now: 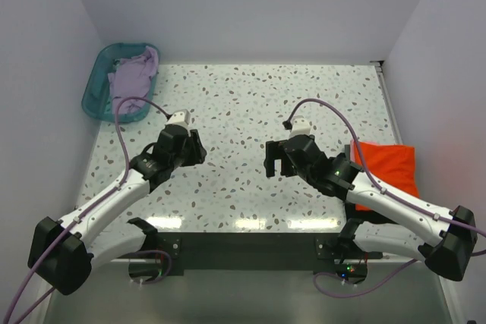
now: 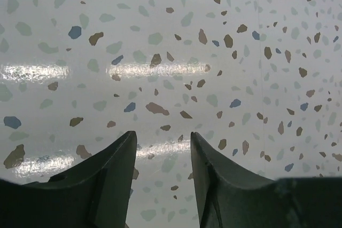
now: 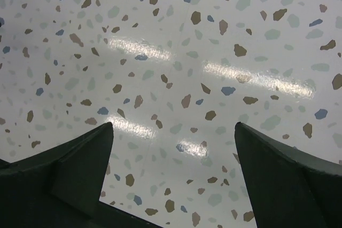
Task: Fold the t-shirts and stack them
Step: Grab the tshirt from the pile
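A lavender t-shirt point(image 1: 135, 75) lies bunched in the teal tub point(image 1: 96, 90) at the table's back left corner. An orange-red t-shirt point(image 1: 389, 171), folded to a rectangle, rests at the right edge, partly under my right arm. My left gripper point(image 1: 197, 147) hovers over the speckled tabletop left of centre, open with nothing between its fingers point(image 2: 120, 169). Right of centre, my right gripper point(image 1: 275, 161) stands wide open and empty. In both wrist views the left gripper point(image 2: 163, 142) and right gripper point(image 3: 173, 132) frame only bare table.
White walls close in on the left, back and right. A dark strip point(image 1: 250, 252) runs along the near edge between the arm bases. Purple cables point(image 1: 121, 123) loop above both arms.
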You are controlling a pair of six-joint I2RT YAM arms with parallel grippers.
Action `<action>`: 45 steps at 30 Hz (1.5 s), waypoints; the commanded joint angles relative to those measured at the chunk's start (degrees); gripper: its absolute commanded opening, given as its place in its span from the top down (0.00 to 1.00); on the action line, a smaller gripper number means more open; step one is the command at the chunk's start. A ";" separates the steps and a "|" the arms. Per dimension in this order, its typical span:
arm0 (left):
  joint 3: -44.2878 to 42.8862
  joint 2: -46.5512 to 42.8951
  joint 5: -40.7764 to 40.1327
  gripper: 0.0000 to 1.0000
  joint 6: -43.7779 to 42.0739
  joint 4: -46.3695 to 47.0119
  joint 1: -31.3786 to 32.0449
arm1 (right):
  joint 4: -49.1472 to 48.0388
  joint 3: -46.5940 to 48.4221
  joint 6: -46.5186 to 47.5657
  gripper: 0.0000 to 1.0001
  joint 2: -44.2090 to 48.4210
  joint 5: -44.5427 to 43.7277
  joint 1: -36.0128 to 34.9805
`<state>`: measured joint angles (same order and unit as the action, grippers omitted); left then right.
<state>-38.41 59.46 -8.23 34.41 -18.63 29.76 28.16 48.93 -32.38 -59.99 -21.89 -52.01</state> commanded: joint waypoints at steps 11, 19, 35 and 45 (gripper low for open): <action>-22.21 15.32 -16.64 0.36 3.47 6.76 -9.61 | -1.62 1.61 4.43 0.01 -1.45 2.55 -0.02; -47.68 39.02 -24.64 0.23 -4.70 4.14 -27.46 | -2.15 2.31 4.87 0.01 -3.47 5.89 -0.02; -63.89 68.59 -18.23 0.28 -4.62 -0.70 -41.62 | -3.55 2.49 5.22 0.01 -6.63 8.00 0.07; -66.35 70.36 -11.73 0.90 -3.30 1.93 -43.12 | -4.08 1.79 4.52 0.01 -7.43 8.44 -0.02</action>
<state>-101.78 129.78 -23.03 30.39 -18.98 -12.56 26.15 49.08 -27.83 -67.53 -13.78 -52.01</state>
